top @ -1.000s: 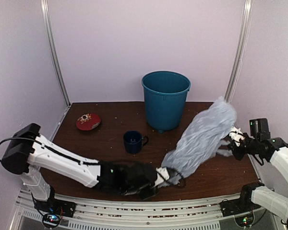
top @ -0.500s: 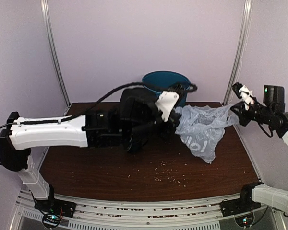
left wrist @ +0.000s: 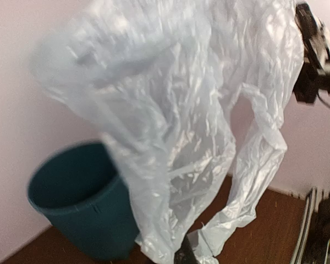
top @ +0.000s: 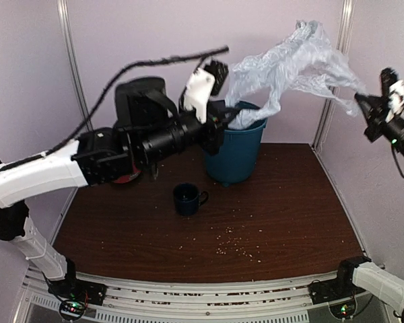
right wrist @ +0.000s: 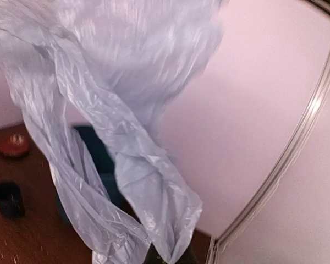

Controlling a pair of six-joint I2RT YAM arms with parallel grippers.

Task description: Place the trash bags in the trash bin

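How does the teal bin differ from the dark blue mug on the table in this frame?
The teal bin is far larger than the dark blue mug. The mug has a side handle; the bin shows none. The bin stands at the back of the table, the mug nearer the front edge. The trash bag dangles by the bin's rim, well clear of the mug. Both stand upright, open-topped.
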